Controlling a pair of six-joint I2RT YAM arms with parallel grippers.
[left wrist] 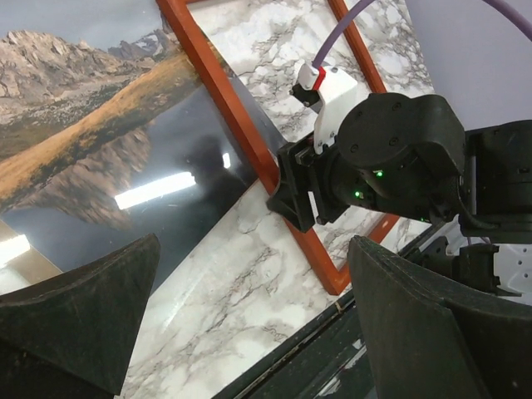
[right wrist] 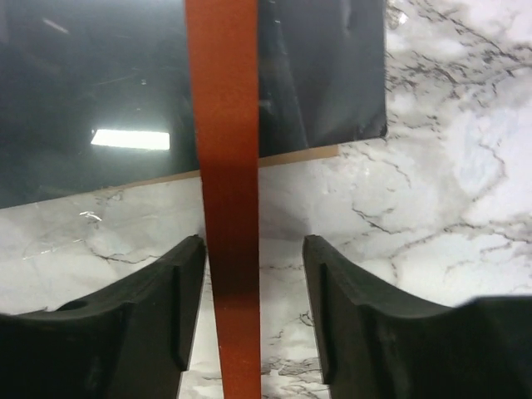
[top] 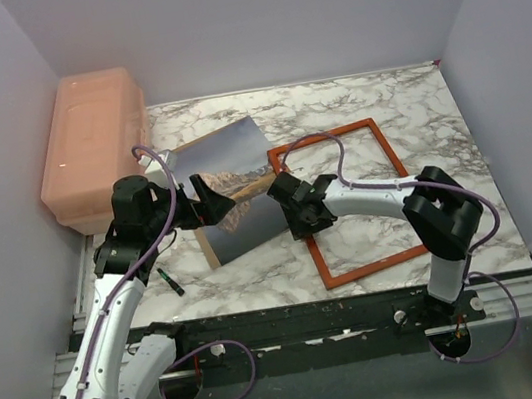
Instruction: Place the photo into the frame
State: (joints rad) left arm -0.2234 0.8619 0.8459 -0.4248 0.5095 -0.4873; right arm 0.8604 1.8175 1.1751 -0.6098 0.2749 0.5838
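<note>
The right end effector point(right wrist: 253, 249) straddles one rail of the frame point(top: 378, 267), fingers apart, with a clear gap on one side. Just beyond its tips that rail crosses over the photo point(top: 229, 160), which lies face up on the counter point(top: 413, 105). The left end effector point(left wrist: 249, 249) gapes wide above the photo's left part.

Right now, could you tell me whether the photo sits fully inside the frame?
No: from above, most of the photo lies left of the frame, whose left rail overlaps only its right edge.

bright even light, lamp glare on the photo point(left wrist: 108, 141).
</note>
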